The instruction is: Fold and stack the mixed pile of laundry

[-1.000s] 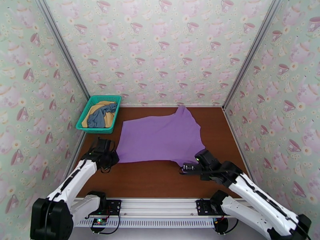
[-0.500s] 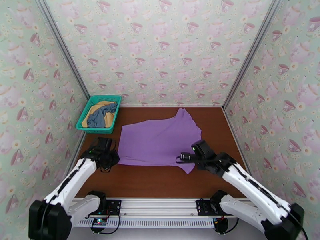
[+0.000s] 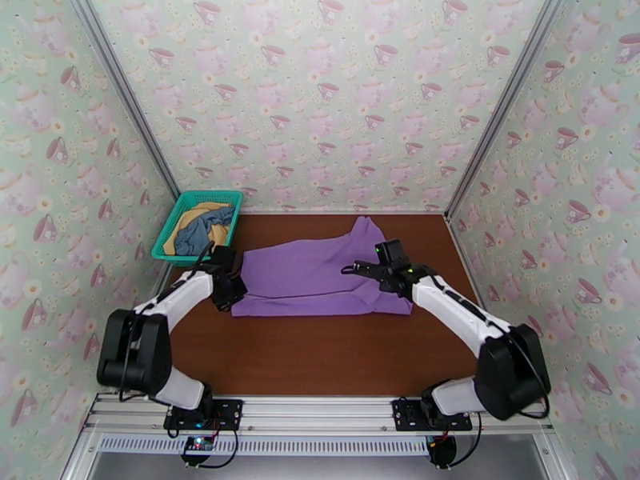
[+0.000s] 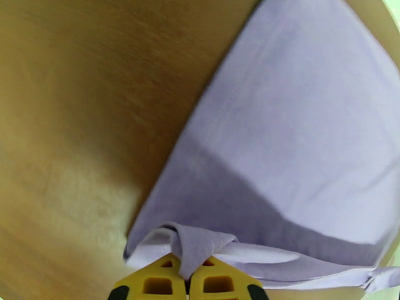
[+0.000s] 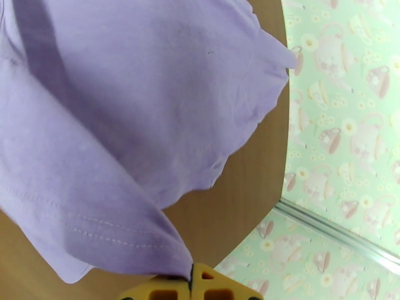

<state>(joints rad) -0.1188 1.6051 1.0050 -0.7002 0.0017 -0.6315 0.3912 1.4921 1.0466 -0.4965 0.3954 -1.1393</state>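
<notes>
folding the shirt's near side in towards its middle looks like the step in hand: the left gripper pinches the hem's near corner and the right one the near sleeve, holding them up over the layer beneath. the left gripper [image 4: 189, 277] is clamped tight on a bunched fold, which rises between its yellow fingers [image 4: 150, 285]. ahead of them and to their right the shirt lies flat on the table [image 3: 320, 354], with bare wood to their left. the right gripper [image 5: 191, 278] is likewise closed on a stitched corner, the cloth draping away ahead and left of its tips, a sleeve [image 5: 280, 51] beyond. in the top view a doubled edge lies on the near side of both grippers. the grey-blue garment [image 3: 196, 236] and yellow garment [image 3: 210, 210] sit in the basket [image 3: 170, 236], just beyond the left gripper. next, i judge, both corners need lowering together onto the middle of the shirt, level and taut, before letting go; an uneven release would skew the fold.
</notes>
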